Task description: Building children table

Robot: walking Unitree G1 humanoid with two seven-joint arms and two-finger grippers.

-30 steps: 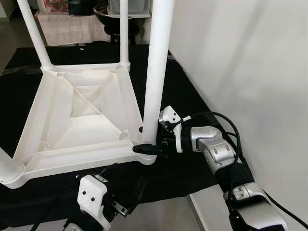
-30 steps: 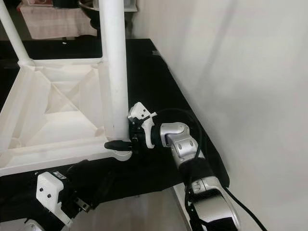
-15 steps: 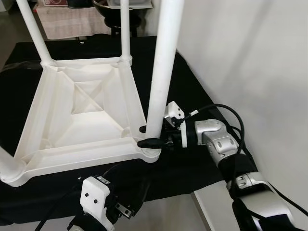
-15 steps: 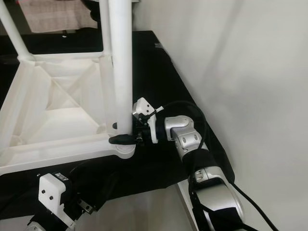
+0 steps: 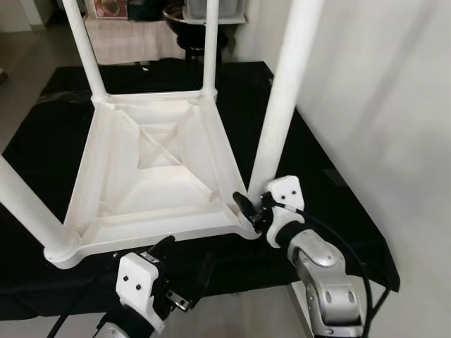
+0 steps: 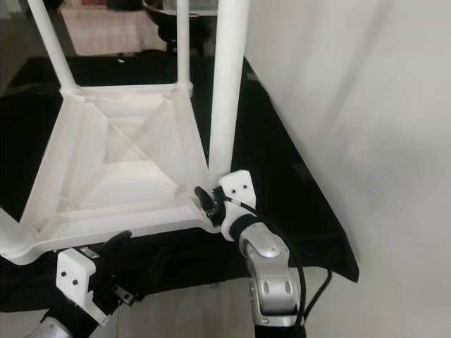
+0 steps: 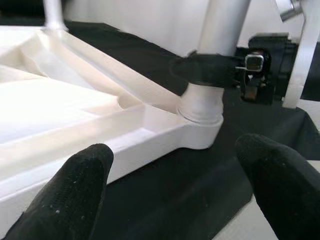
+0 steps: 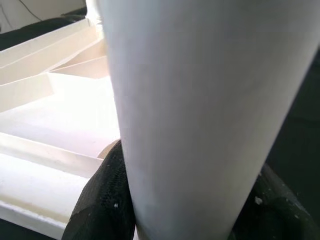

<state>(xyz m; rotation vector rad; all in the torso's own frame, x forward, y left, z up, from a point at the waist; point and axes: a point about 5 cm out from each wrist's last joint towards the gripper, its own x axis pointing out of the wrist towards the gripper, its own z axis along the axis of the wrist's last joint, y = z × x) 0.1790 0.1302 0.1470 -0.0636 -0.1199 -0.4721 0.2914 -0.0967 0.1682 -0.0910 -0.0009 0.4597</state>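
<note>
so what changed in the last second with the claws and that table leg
The camera shifted, so most of the apparent motion is the view. The right claw stays clamped around the base of the near table leg, with its wrist now turned round towards the robot instead of reaching in from the side. The left claw still hovers open in front of the upturned tabletop. All four legs remain standing.

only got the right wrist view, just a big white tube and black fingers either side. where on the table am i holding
Observer: The right gripper is clamped on the near right leg just above its socket in the upturned table top.
Operator: other legs in yet
Observer: Yes, all four stand upright in their corners; the far left leg and the far right leg are the back pair.
Operator: wheres the left arm
Observer: The left gripper is open, low in front of the table's near edge, pointed at your corner, touching nothing.
</note>
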